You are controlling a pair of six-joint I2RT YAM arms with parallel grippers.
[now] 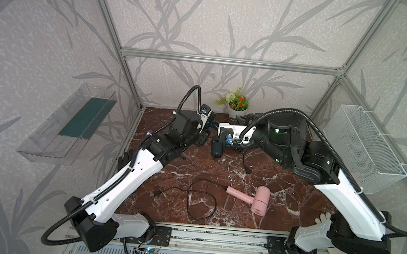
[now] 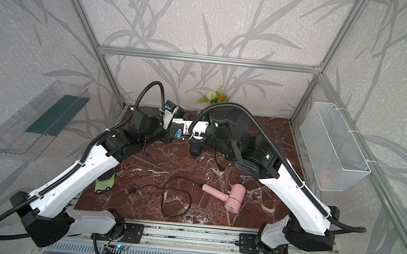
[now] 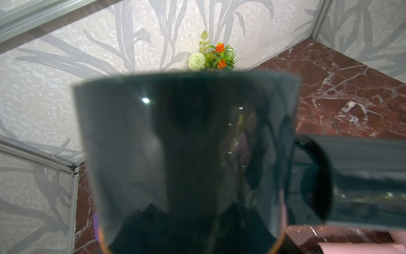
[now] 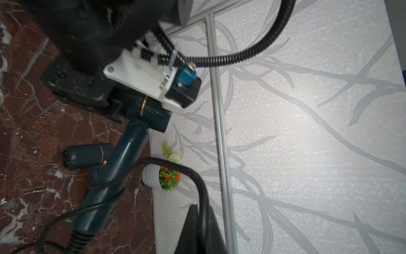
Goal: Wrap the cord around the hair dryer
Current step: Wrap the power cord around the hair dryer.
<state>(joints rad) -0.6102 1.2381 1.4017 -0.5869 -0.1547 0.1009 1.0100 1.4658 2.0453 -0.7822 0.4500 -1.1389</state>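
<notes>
The right gripper [image 4: 197,231] is pinching the black cord [image 4: 198,178] between its closed fingers. The cord is arching up out of the grip and running across to the dark hair dryer [image 4: 123,158]. There it is lying in a couple of turns around the handle, and it is leaving the handle's end through a ribbed sleeve.

The left gripper [image 1: 203,139] is clamping the head of the dark hair dryer, its jaws standing partly apart around it. In the left wrist view the glossy dark body is filling most of the picture, with one finger [image 3: 362,182] showing beside it.

In both top views the two grippers are meeting at the back middle of the marble table [image 1: 217,180]. The dark hair dryer is sitting between them, just in front of a small potted plant [image 1: 237,105]. I cannot tell whether it is touching the tabletop.

Nearer the front, well apart from both grippers, a pink hair dryer [image 1: 249,198] is lying flat. Its thin black lead [image 1: 200,201] is trailing in a loose loop toward the left arm's side.

A wire basket [image 1: 363,150] is hanging on the right wall and a clear shelf [image 1: 70,125] on the left wall.
</notes>
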